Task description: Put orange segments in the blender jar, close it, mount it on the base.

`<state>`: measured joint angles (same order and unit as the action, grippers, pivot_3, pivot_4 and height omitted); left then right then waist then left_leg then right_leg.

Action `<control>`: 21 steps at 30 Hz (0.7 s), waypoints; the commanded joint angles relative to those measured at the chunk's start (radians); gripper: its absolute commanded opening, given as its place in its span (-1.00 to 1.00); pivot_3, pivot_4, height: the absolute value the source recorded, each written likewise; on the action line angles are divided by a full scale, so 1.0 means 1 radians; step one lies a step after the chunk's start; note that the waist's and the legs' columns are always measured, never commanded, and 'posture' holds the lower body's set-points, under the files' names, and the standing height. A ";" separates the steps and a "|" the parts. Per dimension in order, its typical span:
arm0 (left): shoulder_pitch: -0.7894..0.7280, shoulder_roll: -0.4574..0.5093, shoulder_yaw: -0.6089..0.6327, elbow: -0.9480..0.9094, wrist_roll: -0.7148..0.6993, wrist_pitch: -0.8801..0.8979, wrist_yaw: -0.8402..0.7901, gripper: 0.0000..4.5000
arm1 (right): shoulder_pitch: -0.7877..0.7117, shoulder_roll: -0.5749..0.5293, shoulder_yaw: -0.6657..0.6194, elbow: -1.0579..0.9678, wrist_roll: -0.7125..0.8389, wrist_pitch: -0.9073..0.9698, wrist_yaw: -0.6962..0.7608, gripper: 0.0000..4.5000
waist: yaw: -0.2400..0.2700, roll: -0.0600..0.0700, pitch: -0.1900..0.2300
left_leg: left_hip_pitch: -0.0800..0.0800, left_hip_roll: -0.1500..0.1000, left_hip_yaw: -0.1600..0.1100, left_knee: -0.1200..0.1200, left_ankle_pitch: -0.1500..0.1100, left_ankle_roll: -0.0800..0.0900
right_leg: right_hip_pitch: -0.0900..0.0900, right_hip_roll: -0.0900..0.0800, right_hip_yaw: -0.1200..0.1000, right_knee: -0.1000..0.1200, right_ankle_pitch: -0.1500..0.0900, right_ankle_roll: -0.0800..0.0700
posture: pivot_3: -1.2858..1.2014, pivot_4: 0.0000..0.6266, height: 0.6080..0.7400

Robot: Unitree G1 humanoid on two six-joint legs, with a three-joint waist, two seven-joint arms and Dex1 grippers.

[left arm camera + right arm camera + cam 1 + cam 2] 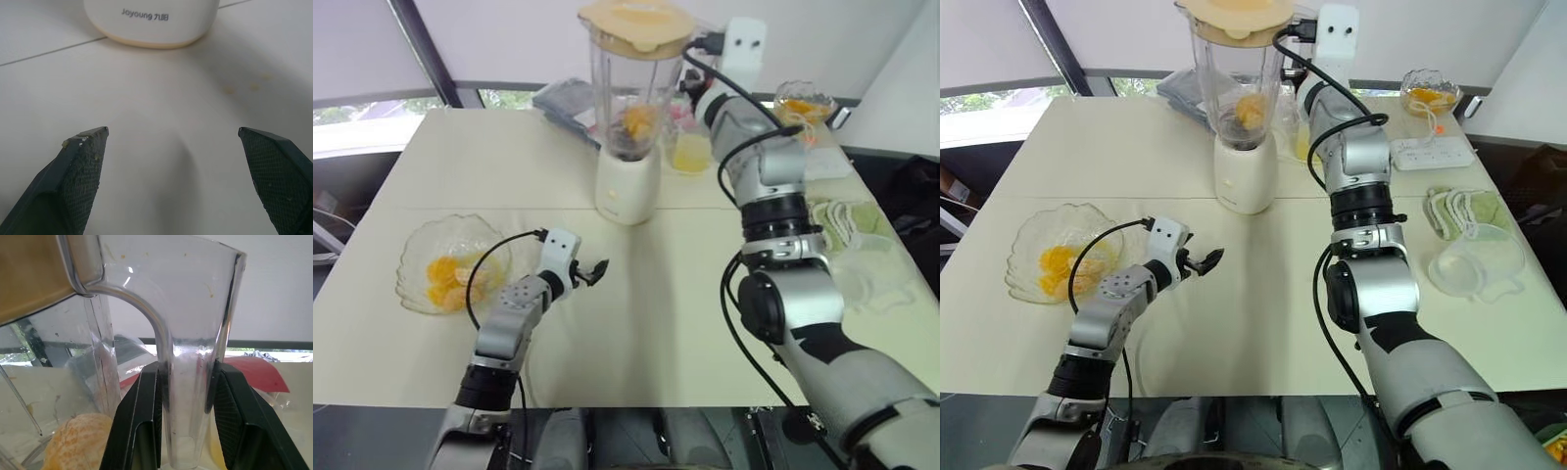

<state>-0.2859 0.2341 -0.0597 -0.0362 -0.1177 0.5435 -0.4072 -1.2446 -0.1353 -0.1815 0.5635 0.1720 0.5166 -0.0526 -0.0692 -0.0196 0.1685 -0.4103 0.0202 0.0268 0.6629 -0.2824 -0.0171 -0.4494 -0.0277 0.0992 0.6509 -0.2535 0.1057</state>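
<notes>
The clear blender jar [628, 93] stands on its white base [628, 186] at the table's far middle, with a tan lid [636, 24] on top and orange segments [637, 121] inside. My right gripper [188, 406] is shut on the jar's handle [188, 382], one finger on each side. My left gripper [594, 271] hovers open and empty low over the table, in front of the base [149, 19]. A glass bowl [419, 245] at the front left holds more orange segments [448, 276].
A second glass bowl [803, 101] with orange pieces stands at the back right near a white power strip [1430, 153]. A cup of yellow juice [690, 154] is right of the base. A clear plastic container [1479, 262] and folded cloths [1459, 211] lie at the right edge.
</notes>
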 commanded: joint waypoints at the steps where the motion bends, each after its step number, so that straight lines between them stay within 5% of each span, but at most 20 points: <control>1: 0.008 0.010 0.008 -0.054 -0.010 0.007 0.003 0.98 | -0.027 0.005 -0.005 -0.093 0.005 -0.024 -0.015 -0.58 | 0.001 0.000 0.000 | 0.000 0.000 0.000 0.000 0.000 0.000 | 0.000 0.000 0.000 0.000 0.000 0.000 | 0.03 -0.52 1.00; 21: -0.001 0.016 -0.011 -0.041 -0.006 0.011 -0.014 0.98 | 0.013 -0.013 -0.014 -0.095 -0.005 -0.001 -0.034 -0.58 | 0.001 0.000 0.000 | 0.000 -0.002 -0.002 0.000 0.001 -0.002 | 0.001 -0.001 -0.002 0.001 0.000 0.000 | 0.03 -0.52 1.00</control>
<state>-0.2746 0.2424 -0.0654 -0.0562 -0.1182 0.5626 -0.4139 -1.2015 -0.1449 -0.1722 0.5417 0.1521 0.5314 -0.0782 -0.0687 -0.0197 0.1684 -0.4103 0.0184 0.0249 0.6629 -0.2811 -0.0194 -0.4487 -0.0286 0.0974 0.6514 -0.2533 0.1061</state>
